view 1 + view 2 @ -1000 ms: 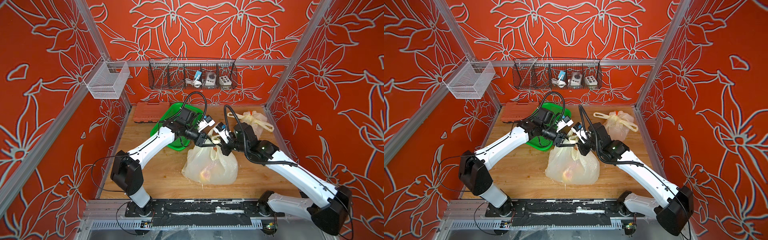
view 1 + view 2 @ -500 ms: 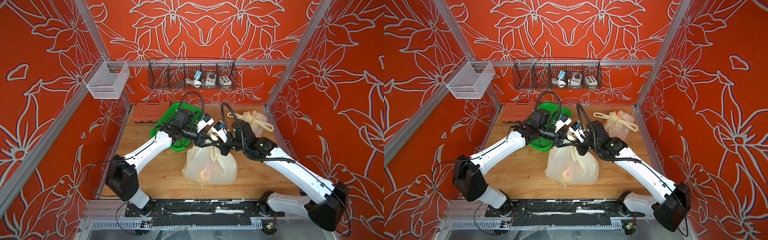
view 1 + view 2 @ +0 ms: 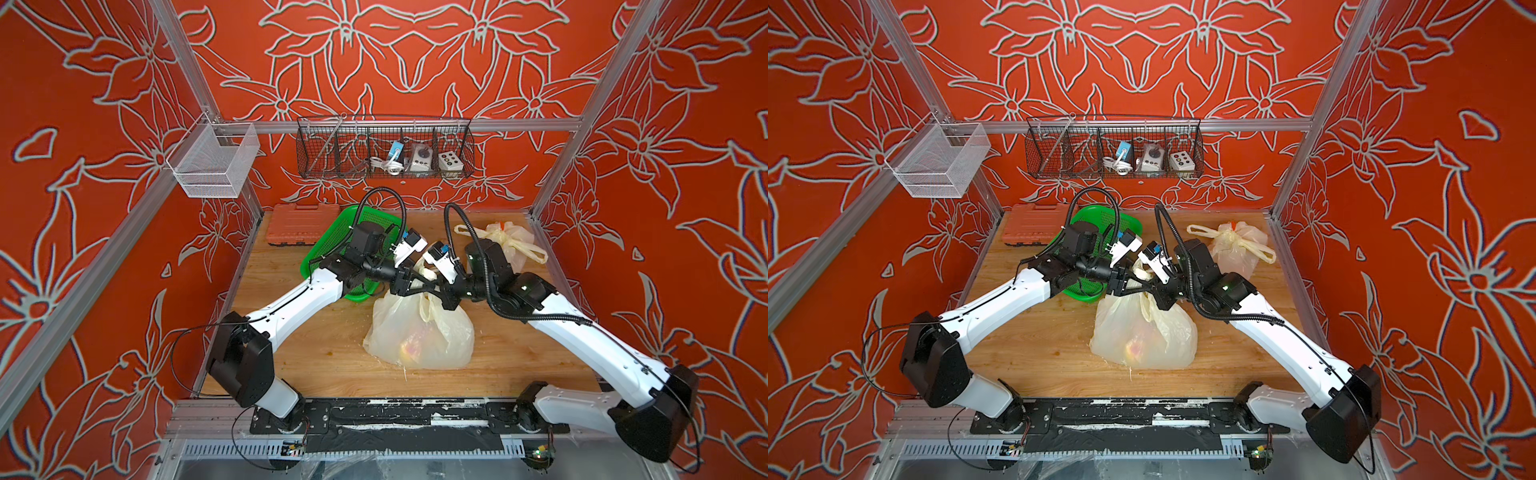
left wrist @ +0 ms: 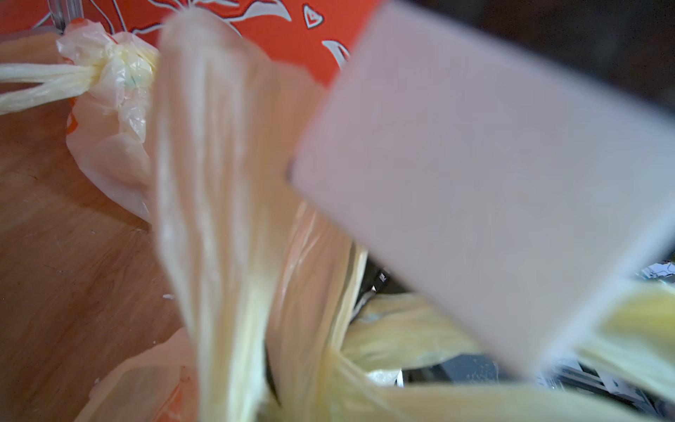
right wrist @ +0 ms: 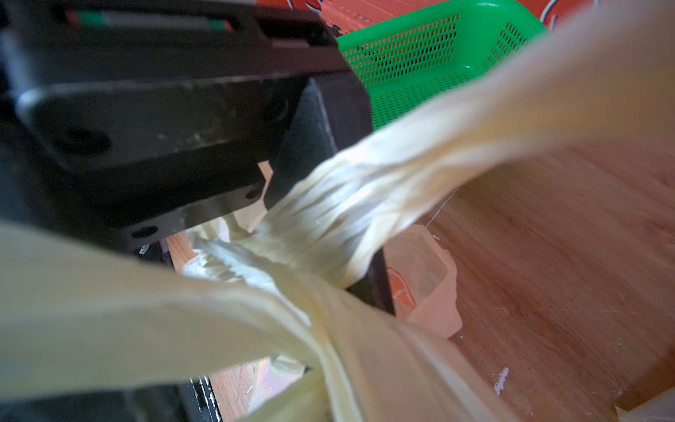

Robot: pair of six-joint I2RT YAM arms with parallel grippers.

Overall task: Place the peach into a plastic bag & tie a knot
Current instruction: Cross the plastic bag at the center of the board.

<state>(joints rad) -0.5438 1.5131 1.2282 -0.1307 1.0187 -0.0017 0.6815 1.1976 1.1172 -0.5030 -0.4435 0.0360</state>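
Wooden table (image 3: 316,365) spans the floor of the red flowered cell, and both white arms reach in over it from the near edge. Near its middle sits the pale yellow plastic bag (image 3: 419,336), its body slumped on the wood and its top drawn up toward the grippers. Beside the left arm's wrist lies the green basket (image 3: 365,216), with an orange tool case (image 3: 299,226) just left of it against the back wall. A second, already knotted bag (image 3: 509,243) rests at the far right corner, well apart from the first.

The left gripper (image 3: 415,286) and right gripper (image 3: 442,293) meet tip to tip above the bag's mouth. The right one is closed, with the bag handles (image 5: 347,204) running into it. A twisted strand passes at the left one's jaws, though whether it is clamped I cannot tell. The handles cross each other there. The peach (image 3: 1133,345) lies inside the bag, low down — an orange-pink blur through the plastic.
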